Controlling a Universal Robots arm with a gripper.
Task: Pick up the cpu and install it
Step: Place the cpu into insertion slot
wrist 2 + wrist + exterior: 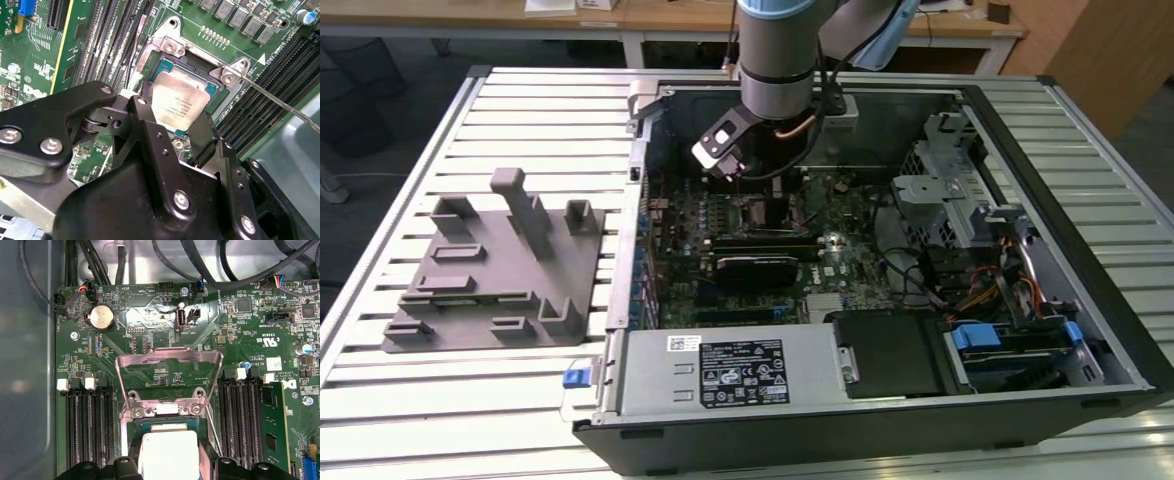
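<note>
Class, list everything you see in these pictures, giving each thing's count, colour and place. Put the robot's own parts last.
table: one, silver, slatted, under everything
case: one, black and grey, open, on the table
holder block: one, grey, on the table, at the exterior view's left of the case
power supply: one, grey, at the case's near edge
motherboard: one, green, inside the case
coin battery: one, silver, on the motherboard
socket frame: one, metal, flipped open on the motherboard
cpu: one, silver-grey, at the open socket
arm: one, grey, reaching down into the case
gripper: one, black, at the cpu
</note>
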